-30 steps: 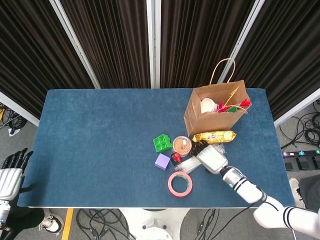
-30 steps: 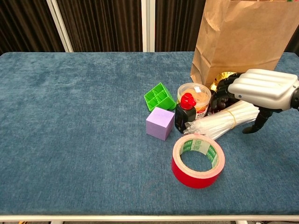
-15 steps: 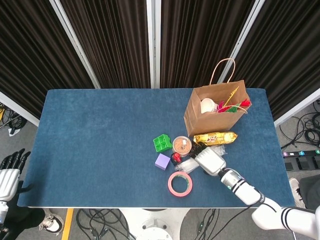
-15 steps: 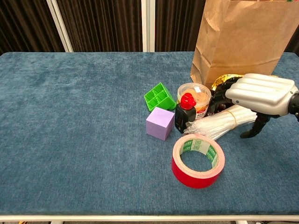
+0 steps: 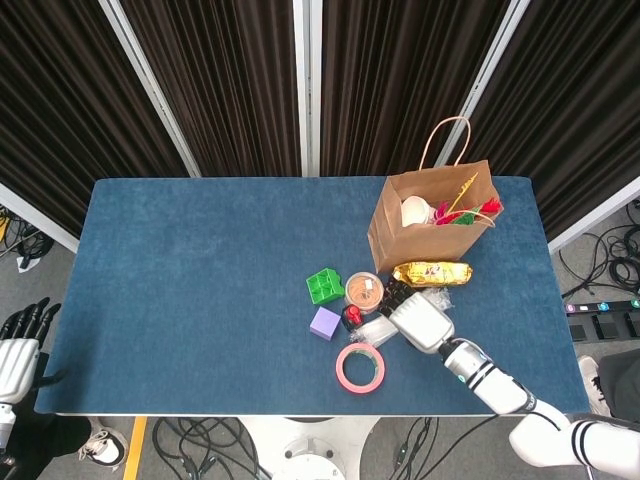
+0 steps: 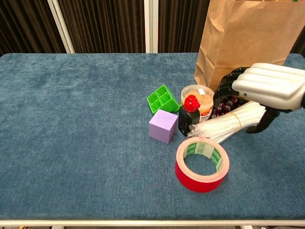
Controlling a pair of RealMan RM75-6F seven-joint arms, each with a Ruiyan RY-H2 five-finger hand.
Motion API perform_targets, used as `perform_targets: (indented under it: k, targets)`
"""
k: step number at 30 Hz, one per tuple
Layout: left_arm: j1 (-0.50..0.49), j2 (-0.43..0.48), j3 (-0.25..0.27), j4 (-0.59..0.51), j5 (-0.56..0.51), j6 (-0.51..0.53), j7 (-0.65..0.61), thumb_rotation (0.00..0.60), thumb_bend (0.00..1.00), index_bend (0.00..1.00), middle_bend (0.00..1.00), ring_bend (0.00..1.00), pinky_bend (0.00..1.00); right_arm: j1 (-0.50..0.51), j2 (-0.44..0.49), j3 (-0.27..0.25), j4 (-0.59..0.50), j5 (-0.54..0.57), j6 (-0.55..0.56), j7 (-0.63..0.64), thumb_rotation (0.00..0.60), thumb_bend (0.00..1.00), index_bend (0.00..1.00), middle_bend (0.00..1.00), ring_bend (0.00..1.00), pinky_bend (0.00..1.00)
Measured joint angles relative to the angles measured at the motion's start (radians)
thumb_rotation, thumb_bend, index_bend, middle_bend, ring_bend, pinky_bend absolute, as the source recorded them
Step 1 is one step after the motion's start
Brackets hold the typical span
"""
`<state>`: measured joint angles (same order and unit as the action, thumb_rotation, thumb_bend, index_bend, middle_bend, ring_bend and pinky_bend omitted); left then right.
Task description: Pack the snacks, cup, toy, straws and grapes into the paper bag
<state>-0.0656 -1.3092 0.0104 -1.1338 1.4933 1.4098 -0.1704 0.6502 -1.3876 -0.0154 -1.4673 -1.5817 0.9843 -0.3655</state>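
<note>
Brown paper bag [image 5: 432, 222]: we see a white cup and red items already inside.
Left on bench: clear straw bundle [image 6: 228, 124], dark grapes [image 6: 223, 106], gold snack packet [image 5: 430, 272].
Right robot hand [image 6: 267, 89]: curled over the grapes; we cannot tell its grip.
Left robot hand [image 5: 18, 345]: open, idle.

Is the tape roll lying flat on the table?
Yes, the tape roll lies flat on the table, its hole facing up, just in front of the straws.

We see even, bright overhead light in both views, soft shadows only. Focus is sharp throughout, no motion blur. Mild glare sits on the red tape roll [image 6: 202, 164]. Dark curtains [image 5: 240, 80] swallow detail.
</note>
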Motion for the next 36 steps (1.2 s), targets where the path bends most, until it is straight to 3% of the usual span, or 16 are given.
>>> perform_targets:
  k: [25, 36]
  targets:
    - [0.005, -0.010, -0.001, 0.024, -0.011, -0.011, -0.007, 0.600, 0.06, 0.07, 0.04, 0.00, 0.11, 0.027, -0.114, 0.008, 0.146, 0.076, -0.101, 0.018, 0.600, 0.07, 0.43, 0.38, 0.26, 0.29]
    - [0.008, -0.015, 0.001, 0.038, -0.009, -0.010, -0.017, 0.600, 0.06, 0.07, 0.04, 0.00, 0.11, 0.021, -0.132, 0.005, 0.170, 0.066, -0.071, 0.011, 0.600, 0.19, 0.63, 0.52, 0.41, 0.44]
